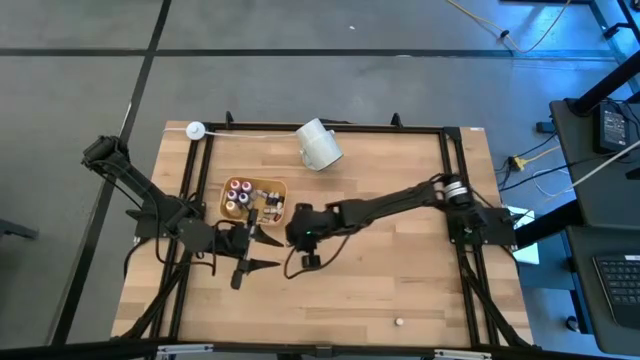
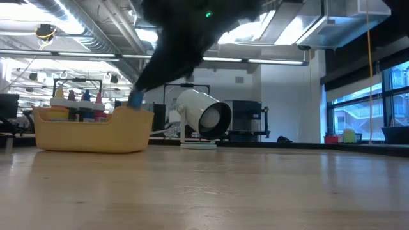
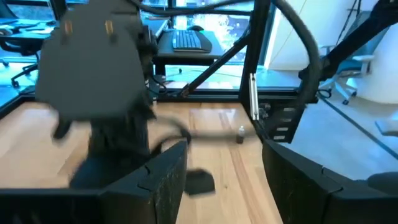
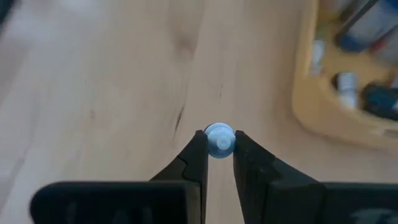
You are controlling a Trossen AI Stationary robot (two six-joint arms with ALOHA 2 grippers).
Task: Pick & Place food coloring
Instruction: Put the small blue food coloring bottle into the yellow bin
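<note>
A tiny food coloring bottle with a light-blue cap (image 4: 219, 140) sits between the fingertips of my right gripper (image 4: 219, 149), which is shut on it. In the low view its blue cap (image 2: 136, 100) shows just above the right rim of the yellow tray (image 2: 92, 131). The tray (image 1: 282, 186) holds several more bottles (image 1: 240, 193) standing upright. My right gripper (image 1: 295, 240) reaches across the table to the tray's near right side. My left gripper (image 1: 250, 268) hangs open nearer the front edge, with nothing between its fingers (image 3: 165, 180). My right gripper pinches the small bottle at its cap end (image 4: 219, 138), only at the free ends of its two fingers. The fingers come slanting down from the table's right. The round cap faces back toward the wrist. The bottle is lifted clear of the table beside the tray.
A white lamp stands on its round base at the far middle, its mouth (image 2: 214, 118) facing the near right. One loose little bottle (image 1: 399, 322) stands near the front edge, also seen as a small bottle (image 3: 240, 132) past the left fingers. Bare wood lies between.
</note>
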